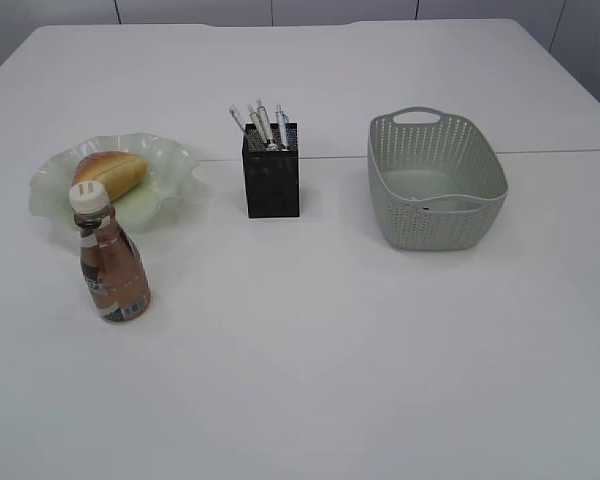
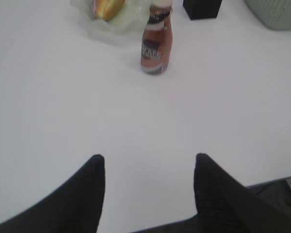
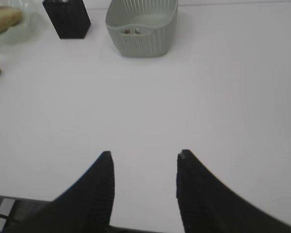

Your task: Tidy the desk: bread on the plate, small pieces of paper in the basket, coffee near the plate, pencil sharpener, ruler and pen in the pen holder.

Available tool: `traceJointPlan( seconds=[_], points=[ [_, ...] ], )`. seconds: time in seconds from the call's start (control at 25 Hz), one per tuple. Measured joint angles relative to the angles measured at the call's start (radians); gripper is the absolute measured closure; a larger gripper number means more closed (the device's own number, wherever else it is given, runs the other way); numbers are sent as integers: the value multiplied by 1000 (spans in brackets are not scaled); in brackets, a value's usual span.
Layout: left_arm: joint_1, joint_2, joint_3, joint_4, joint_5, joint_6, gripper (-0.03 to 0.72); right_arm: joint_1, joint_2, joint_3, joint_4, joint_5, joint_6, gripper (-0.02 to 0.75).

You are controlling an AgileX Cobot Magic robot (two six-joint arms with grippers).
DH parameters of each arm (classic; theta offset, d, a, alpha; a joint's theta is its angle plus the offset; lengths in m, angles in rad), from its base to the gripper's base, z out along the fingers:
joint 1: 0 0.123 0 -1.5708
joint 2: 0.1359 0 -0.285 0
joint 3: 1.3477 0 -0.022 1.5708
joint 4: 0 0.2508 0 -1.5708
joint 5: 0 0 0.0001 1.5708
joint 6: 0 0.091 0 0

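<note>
Bread is lying on the plate, bottle just in front; round, slick, likely top-heavy, best gripped mid-body. Both end effectors are being held open, empty.

Left end effector: two black fingers, broad at base, tapering to rounded tips, matte finish. Right end effector: same black tapered pair, faint ribbed texture on inner faces, tips slightly pointed.
</note>
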Motion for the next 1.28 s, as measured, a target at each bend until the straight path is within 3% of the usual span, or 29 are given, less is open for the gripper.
traceJointPlan(
  seconds=[0.24, 0.56, 1.28],
  points=[
    [0, 0, 71, 14, -35, -6, 256, 0, -44, 174, -26, 0, -2, 428],
    [0, 0, 117, 16, -159, -8, 256, 0, -44, 221, -57, -106, -82, 428],
    [0, 0, 122, 17, -172, -10, 256, 0, -44, 222, -57, -114, -133, 403]
  ],
)
